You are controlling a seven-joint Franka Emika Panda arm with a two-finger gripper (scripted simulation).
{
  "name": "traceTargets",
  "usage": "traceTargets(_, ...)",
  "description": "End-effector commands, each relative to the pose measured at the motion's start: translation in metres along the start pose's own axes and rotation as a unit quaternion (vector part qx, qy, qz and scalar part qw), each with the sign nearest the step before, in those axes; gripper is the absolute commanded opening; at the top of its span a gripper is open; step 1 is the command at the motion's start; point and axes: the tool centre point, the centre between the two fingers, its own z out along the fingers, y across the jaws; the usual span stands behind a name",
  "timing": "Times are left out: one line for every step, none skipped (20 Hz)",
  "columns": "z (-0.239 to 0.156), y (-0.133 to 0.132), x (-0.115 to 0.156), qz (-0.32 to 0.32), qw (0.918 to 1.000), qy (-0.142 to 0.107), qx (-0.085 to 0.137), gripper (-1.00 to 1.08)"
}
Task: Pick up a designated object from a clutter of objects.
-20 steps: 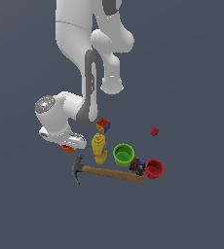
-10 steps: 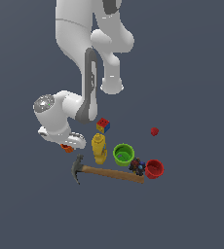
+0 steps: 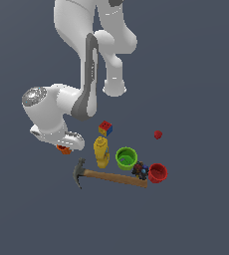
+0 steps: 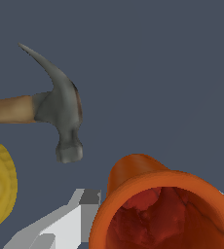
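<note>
Exterior view, arm bent low, end effector [image 3: 64,148] gripping orange cup [image 4: 165,209] beside hammer [image 3: 106,176]

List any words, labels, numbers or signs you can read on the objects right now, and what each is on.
None can be read.
The yellow bottle, hammer, orange cup and green cup show no print.
The cube has only coloured patches.
The small dark object is too blurred to tell.

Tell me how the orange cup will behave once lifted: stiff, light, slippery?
The orange cup looks thin-walled and hollow, so probably light and fairly stiff. Its tapered, smooth sides could let it slip from the hand. Being round, it would likely roll if dropped.
</note>
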Motion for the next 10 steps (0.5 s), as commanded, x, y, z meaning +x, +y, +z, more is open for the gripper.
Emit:
traceTargets(-0.021, 0.000, 0.007, 0.000, 1.0000, 0.001, 0.000, -1.00)
traceTargets(-0.030, 0.000, 0.010, 0.000, 1.0000, 0.001, 0.000, -1.00)
traceTargets(-0.040, -0.001, 0.013, 0.000, 1.0000, 0.001, 0.000, -1.00)
traceTargets(-0.049, -0.001, 0.016, 0.000, 1.0000, 0.001, -0.001, -1.00)
traceTargets(-0.059, -0.001, 0.020, 0.000, 1.0000, 0.001, -0.001, -1.00)
traceTargets(-0.069, -0.001, 0.023, 0.000, 1.0000, 0.001, -0.001, -1.00)
traceTargets(-0.079, -0.002, 0.026, 0.000, 1.0000, 0.001, -0.001, -1.00)
traceTargets(-0.089, -0.002, 0.030, 0.000, 1.0000, 0.000, -0.001, -1.00)
traceTargets(-0.099, -0.002, 0.033, 0.000, 1.0000, 0.000, -0.001, -1.00)
traceTargets(-0.109, -0.002, 0.037, 0.000, 1.0000, 0.000, -0.001, -1.00)
